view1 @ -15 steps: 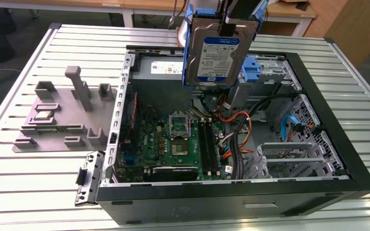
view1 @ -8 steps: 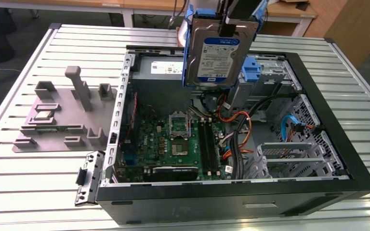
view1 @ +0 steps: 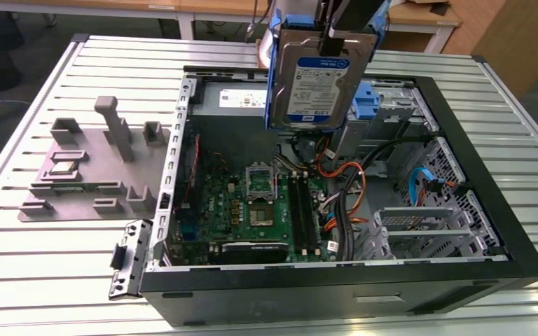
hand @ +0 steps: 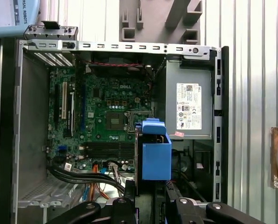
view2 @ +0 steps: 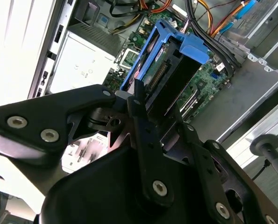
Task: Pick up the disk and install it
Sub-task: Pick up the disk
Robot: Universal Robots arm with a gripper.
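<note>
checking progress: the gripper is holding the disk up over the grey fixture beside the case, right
Not quite. The gripper does hold the disk up, but over the open case, not over the grey fixture. The first wrist view, looking down, shows the disk above the inside of the case.

Soft, even overhead light fills the exterior view: the ribbed table (view1: 45, 245) is bright, while the inside of the open case (view1: 521, 259) lies in mild shadow. In the second wrist view the table burns out to white glare, and the gripper (view2: 157, 100) holding the disk (view2: 181, 56) reads near-black. The first wrist view is evenly lit.
</note>
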